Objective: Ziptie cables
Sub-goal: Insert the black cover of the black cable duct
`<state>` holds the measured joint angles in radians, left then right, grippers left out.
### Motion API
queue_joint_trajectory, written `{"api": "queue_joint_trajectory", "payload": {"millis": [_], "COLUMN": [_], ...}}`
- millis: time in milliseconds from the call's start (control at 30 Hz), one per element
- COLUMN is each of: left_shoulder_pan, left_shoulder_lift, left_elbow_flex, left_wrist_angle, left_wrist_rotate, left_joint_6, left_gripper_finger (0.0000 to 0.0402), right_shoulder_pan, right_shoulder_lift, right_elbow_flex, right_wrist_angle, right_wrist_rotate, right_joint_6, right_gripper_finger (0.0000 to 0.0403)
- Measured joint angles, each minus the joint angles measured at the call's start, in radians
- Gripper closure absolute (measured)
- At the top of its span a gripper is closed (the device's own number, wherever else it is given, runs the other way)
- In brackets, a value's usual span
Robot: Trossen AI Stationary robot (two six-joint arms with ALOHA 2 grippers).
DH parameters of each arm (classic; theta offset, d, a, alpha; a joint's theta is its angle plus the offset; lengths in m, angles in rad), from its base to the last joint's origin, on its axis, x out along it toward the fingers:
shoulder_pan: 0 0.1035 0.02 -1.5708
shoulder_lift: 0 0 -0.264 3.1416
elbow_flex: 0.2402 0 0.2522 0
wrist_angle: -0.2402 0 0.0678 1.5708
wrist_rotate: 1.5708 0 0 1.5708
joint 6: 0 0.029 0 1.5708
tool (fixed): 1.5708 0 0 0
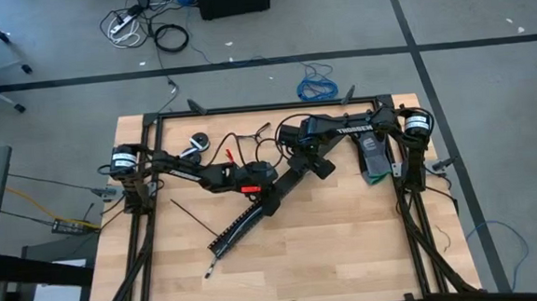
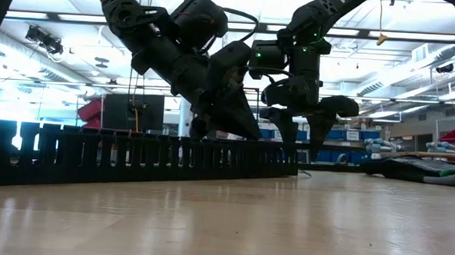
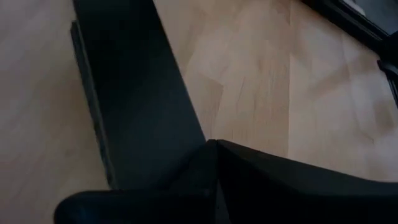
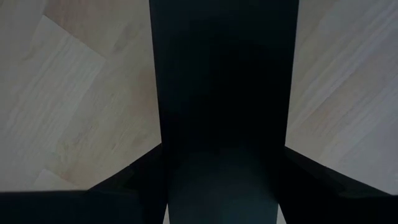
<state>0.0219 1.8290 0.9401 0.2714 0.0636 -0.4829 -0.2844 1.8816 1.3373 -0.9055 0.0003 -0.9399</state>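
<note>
A wide black perforated strip (image 1: 240, 227) lies slantwise on the wooden table, one end near the middle. My right gripper (image 2: 303, 150) points down over that far end (image 2: 284, 157), one finger on each side of it. My left gripper (image 2: 246, 132) slants down, shut, with its tip at the strip's top edge just beside the right gripper. One thin black ziptie (image 1: 190, 217) lies flat on the table to the left of the strip. The cables lie in loops on the table near the arms. My left gripper's shut fingertips (image 3: 214, 146) meet the strip's upper edge (image 2: 250, 140) near its far end, slanting down from the table's left. Whether anything thin sits between them does not show. My right gripper holds the strip's far end (image 4: 217, 93) between its two fingers, coming from above and lying across it. The strip fills the gap between the fingers (image 4: 140, 171) and lies on the table.
A black frame (image 1: 247, 108) rims the table. A round spool (image 1: 193, 144) and a red-tipped thing (image 1: 222, 156) lie at the far left, a dark and green object (image 1: 374, 163) at the right. Bare wood (image 1: 349, 248) spreads toward the near edge.
</note>
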Motion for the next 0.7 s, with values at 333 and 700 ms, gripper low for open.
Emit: {"api": "queue_joint_trajectory", "payload": {"millis": [333, 700], "left_shoulder_pan": [-0.005, -0.011], "left_shoulder_lift": [-0.046, -0.046], "left_elbow_flex": [0.005, 0.006], "left_wrist_angle": [-0.014, -0.108], "left_wrist_rotate": [-0.127, -0.127], "left_joint_6": [0.061, 0.024], "left_gripper_finger": [0.0401, 0.0401], "right_shoulder_pan": [0.0, 0.0], "right_shoulder_lift": [-0.001, -0.001], "right_elbow_flex": [0.001, 0.001], "right_wrist_angle": [0.002, 0.006], "right_wrist_rotate": [-0.004, 0.0], "right_joint_6": [0.003, 0.0], "right_gripper_finger": [0.0174, 0.0174]}}
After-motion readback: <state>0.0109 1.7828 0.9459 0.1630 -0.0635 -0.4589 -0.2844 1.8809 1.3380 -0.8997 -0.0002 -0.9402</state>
